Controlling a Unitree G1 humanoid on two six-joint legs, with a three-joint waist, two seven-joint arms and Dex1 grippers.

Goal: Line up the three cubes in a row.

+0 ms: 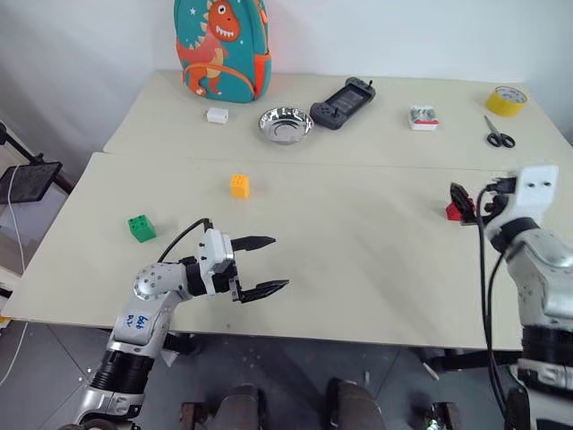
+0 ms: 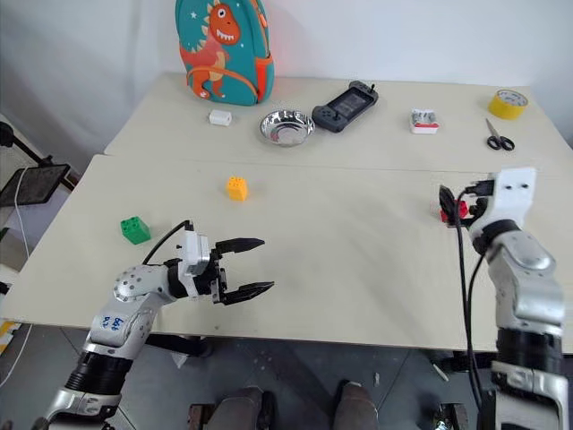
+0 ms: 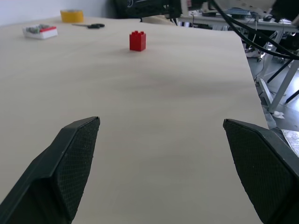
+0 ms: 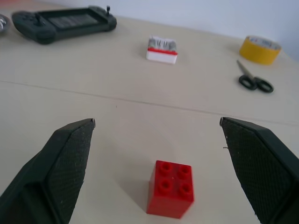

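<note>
A beige table (image 1: 358, 242) carries a green cube (image 1: 141, 227) at left, a yellow-orange cube (image 1: 239, 185) at upper centre, and a red cube (image 4: 171, 188) at right.

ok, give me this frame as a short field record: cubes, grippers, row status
red cube: right side of table, between the open fingers of the right gripper, not gripped
yellow-orange cube: centre-left, alone
green cube: left side, alone
left gripper: open, over the table's near part, holding nothing
row status: not started, cubes far apart
</note>
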